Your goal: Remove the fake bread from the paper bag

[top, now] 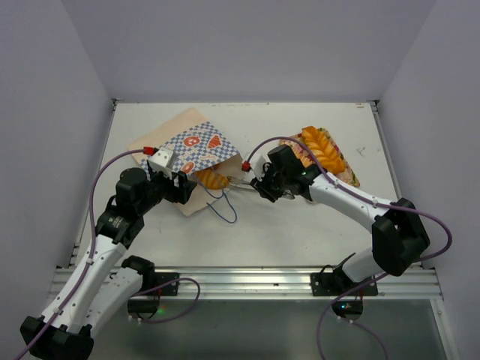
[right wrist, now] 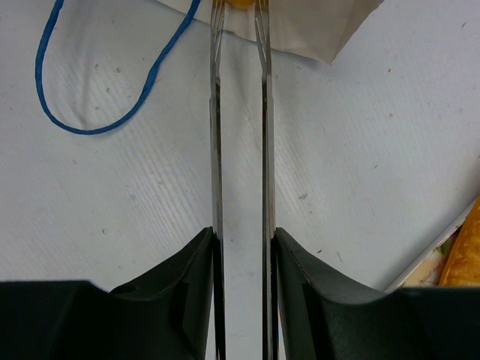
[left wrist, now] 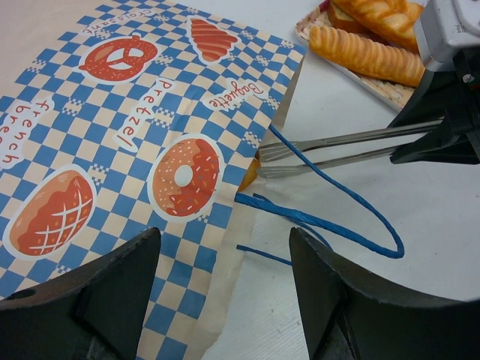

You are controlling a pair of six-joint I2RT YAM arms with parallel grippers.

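While the paper bag [top: 187, 154] lies flat on the tabletop [top: 300, 232] left of centre in the top view, we see its mouth facing right, with a piece of fake bread [top: 211, 178] showing orange at the opening. The left hand [top: 180, 187] sits at the bag's near edge. The right hand [top: 259, 187] points a pair of metal tongs [top: 238, 184] at that mouth. Far right, a pink tray [top: 349, 178] holds several golden loaves [top: 322, 148]. From the left wrist we see the left hand [left wrist: 223, 247] with its fingers spread, one over the checkered bag [left wrist: 112, 135] and one beside its edge. We cannot tell whether they press it down. The tongs [left wrist: 337, 139] reach in under a blue cord handle [left wrist: 352, 206], their tips on either side of the bread [left wrist: 251, 174]. From the right wrist, the right hand [right wrist: 240, 236] is pinched onto the tongs [right wrist: 215, 150], whose two arms run nearly parallel to the bread [right wrist: 240, 3] at the top edge. We judge the step in hand to be gripping this piece inside the mouth. Next we would need a firmer squeeze so the glossy piece does not slip, then a straight pull to the right clear of the cords. The left hand would need to pin the bag so it does not drag along.
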